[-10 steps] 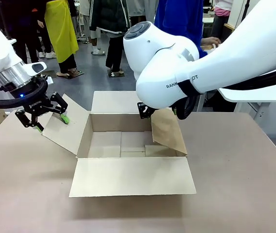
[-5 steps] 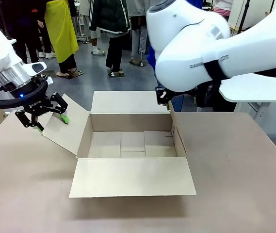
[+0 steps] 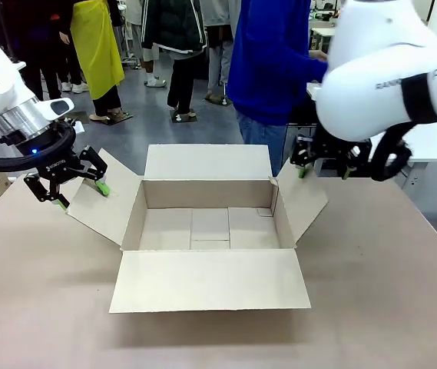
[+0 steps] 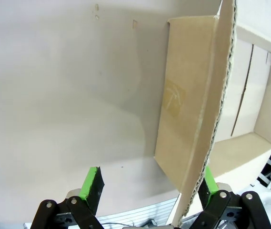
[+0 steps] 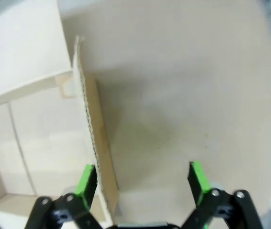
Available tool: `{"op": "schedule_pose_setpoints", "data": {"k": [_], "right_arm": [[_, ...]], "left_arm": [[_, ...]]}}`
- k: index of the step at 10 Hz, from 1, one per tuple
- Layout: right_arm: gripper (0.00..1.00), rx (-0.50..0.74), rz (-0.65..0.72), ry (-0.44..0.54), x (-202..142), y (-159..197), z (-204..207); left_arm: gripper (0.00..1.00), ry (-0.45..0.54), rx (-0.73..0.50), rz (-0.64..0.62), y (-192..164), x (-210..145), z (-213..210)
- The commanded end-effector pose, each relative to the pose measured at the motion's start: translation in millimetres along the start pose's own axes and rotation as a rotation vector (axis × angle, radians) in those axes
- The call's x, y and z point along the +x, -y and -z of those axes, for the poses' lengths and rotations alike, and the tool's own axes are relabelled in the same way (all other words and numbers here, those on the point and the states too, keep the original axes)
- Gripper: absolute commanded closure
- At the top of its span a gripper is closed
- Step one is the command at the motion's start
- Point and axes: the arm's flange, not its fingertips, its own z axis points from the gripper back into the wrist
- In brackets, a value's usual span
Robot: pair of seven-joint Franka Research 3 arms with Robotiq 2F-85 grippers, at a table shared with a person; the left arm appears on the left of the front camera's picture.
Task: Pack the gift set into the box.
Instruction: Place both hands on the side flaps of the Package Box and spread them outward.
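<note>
I'm seeing the box (image 3: 210,280) sitting open in the middle of the table (image 3: 387,292), all four flaps splaying outward. My left gripper (image 3: 84,196) is hanging at the left flap (image 3: 107,207) with fingers spread wide, straddling its edge, which seems to be brushing one green pad (image 4: 209,183), though I can't confirm contact. My right gripper (image 3: 324,171) is hovering with fingers likewise released at the top of the right flap (image 3: 304,204), the edge running just beside one pad (image 5: 86,183), while a person in blue (image 3: 268,61) is standing at the far side
</note>
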Motion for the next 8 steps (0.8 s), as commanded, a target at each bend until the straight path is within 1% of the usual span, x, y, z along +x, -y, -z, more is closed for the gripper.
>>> {"op": "schedule_pose_setpoints", "data": {"k": [1,2,3,4,8], "right_arm": [[0.00,0.225,-0.001,-0.029,-4.2,43.0,19.7],[0.00,0.279,0.008,-0.075,-0.9,58.4,36.2],[0.00,0.341,0.001,-0.098,1.7,63.7,49.4],[0.00,0.171,0.037,-0.031,1.3,44.8,24.3],[0.00,0.171,0.037,-0.031,1.3,44.8,24.3]], "left_arm": [[0.00,0.004,0.021,-0.003,-0.4,-1.0,-1.1],[0.00,0.004,0.021,-0.003,-0.4,-1.0,-1.1],[0.00,0.004,0.021,-0.003,-0.4,-1.0,-1.1],[0.00,0.004,0.021,-0.003,-0.4,-1.0,-1.1],[0.00,0.004,0.021,-0.003,-0.4,-1.0,-1.1]]}}
